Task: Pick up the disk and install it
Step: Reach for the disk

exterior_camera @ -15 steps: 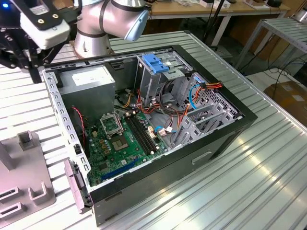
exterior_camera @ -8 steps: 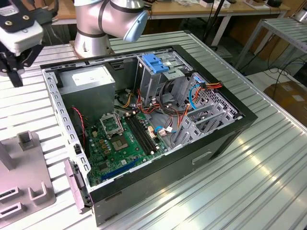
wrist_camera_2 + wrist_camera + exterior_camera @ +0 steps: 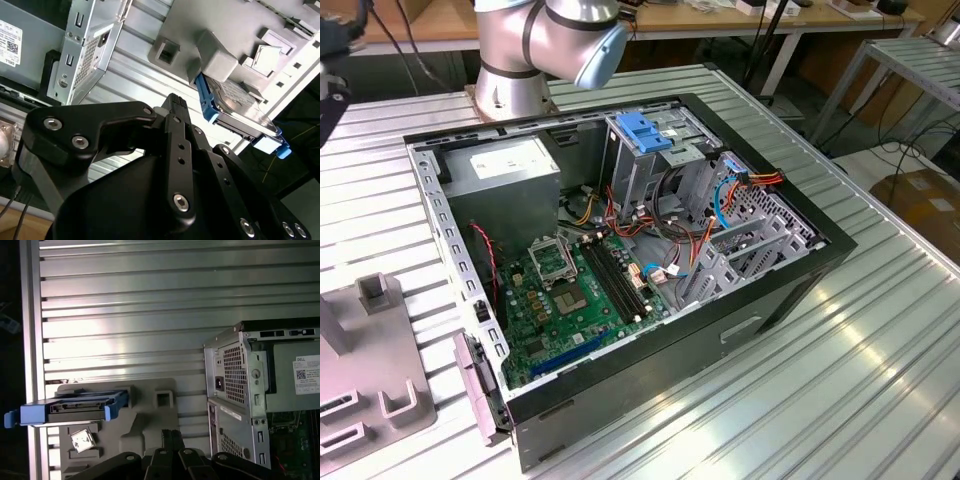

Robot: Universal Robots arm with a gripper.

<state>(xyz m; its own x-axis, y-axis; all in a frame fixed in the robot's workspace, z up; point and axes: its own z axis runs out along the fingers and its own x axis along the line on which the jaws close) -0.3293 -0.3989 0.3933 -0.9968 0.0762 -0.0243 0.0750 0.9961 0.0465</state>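
Blue-railed disk (image 3: 75,407) stands on edge in grey holder (image 3: 150,416), long axis upright; gripper (image 3: 171,434) closed, empty

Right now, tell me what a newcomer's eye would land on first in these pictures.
The open computer case with its green motherboard sits in the middle of the exterior view. In the first wrist view, the blue-railed disk stands on edge in a grey holder on the ribbed metal table, apart from the black hand.
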